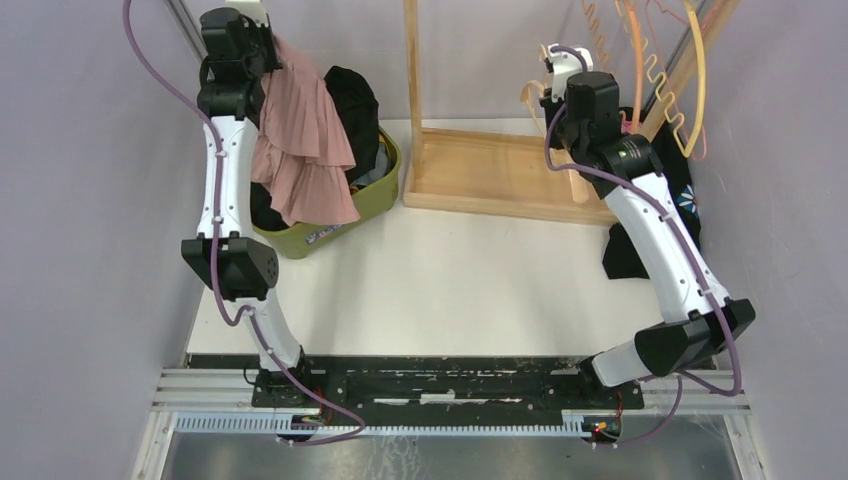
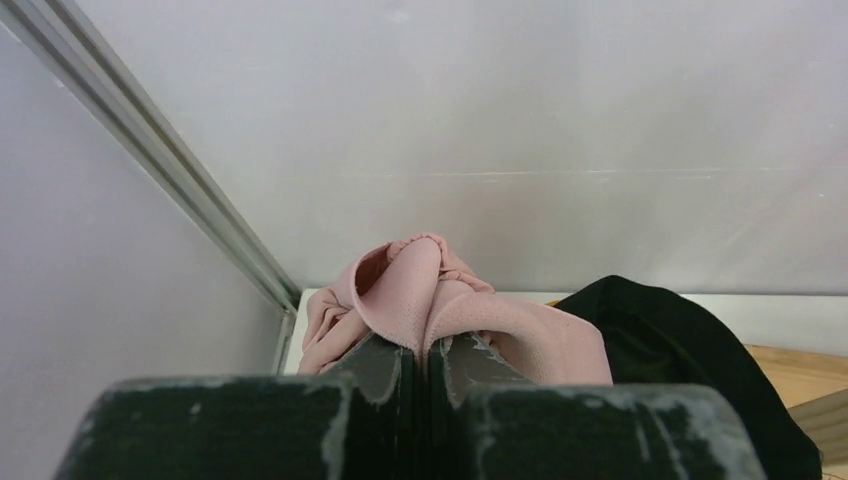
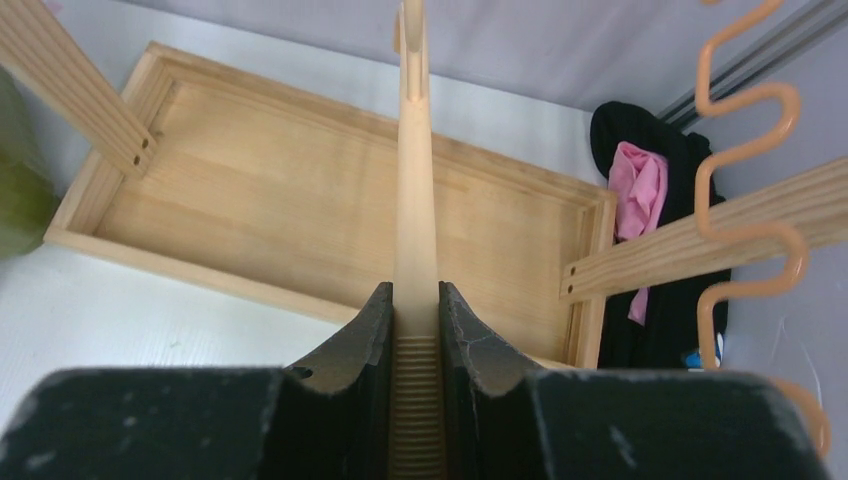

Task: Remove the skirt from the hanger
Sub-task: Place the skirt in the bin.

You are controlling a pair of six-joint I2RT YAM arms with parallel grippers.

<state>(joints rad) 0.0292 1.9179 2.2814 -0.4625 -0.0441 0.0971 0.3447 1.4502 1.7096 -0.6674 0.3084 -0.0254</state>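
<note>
The pink pleated skirt (image 1: 305,150) hangs from my left gripper (image 1: 262,55), raised at the far left over a green basket (image 1: 378,195). In the left wrist view the jaws of that gripper (image 2: 417,352) are shut on a fold of the skirt (image 2: 420,285). At the far right, my right gripper (image 1: 562,95) is shut on a cream hanger (image 1: 529,97). The right wrist view shows the ribbed bar of the hanger (image 3: 415,200) pinched in the right gripper (image 3: 415,300) above the wooden tray. Skirt and hanger are well apart.
A wooden rack with a tray base (image 1: 490,170) stands at the back centre. Orange wavy hangers (image 1: 650,60) hang on it at the right. Black clothes (image 1: 352,100) fill the basket. A black garment (image 1: 625,250) with a pink part (image 3: 640,185) lies at the right wall.
</note>
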